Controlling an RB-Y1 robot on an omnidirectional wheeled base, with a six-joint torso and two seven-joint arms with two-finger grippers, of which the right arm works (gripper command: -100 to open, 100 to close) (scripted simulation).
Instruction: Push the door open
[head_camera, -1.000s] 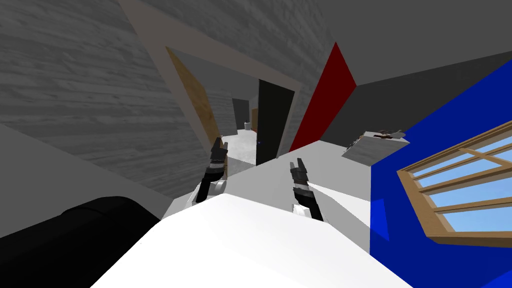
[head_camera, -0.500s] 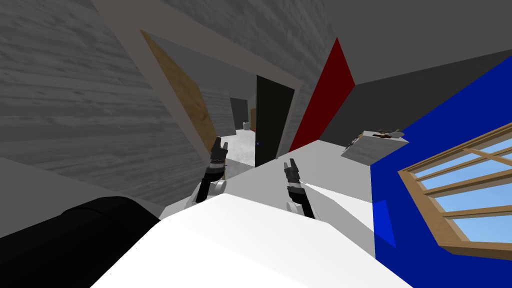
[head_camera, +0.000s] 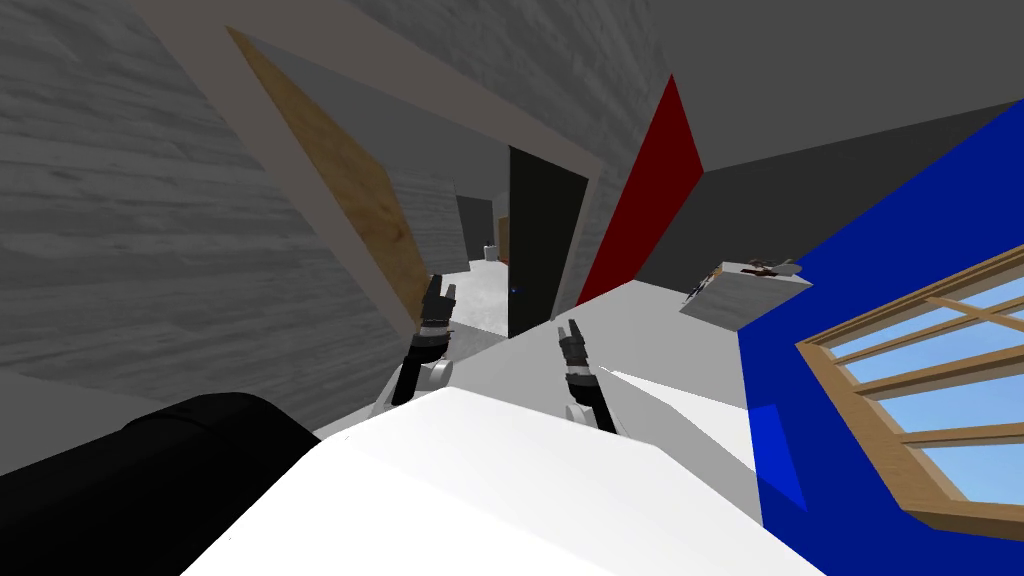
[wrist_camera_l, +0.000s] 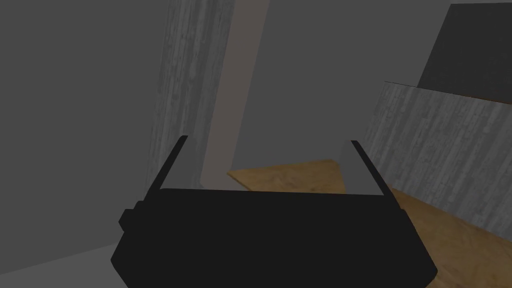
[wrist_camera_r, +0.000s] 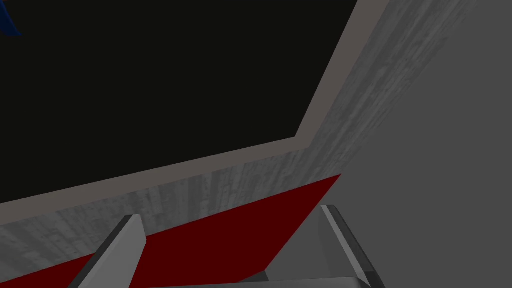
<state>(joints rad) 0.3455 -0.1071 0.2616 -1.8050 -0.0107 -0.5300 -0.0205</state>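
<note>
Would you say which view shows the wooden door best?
The head view: the wooden door, swung open, shows full height beside the left hand. The left wrist view catches a brown patch; the right wrist view faces the door frame.

Dim flat render; walls splay at edges; no glare.

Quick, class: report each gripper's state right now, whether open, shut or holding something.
Left gripper: jaws open, holding nothing.
Right gripper: jaws open, holding nothing.
</note>
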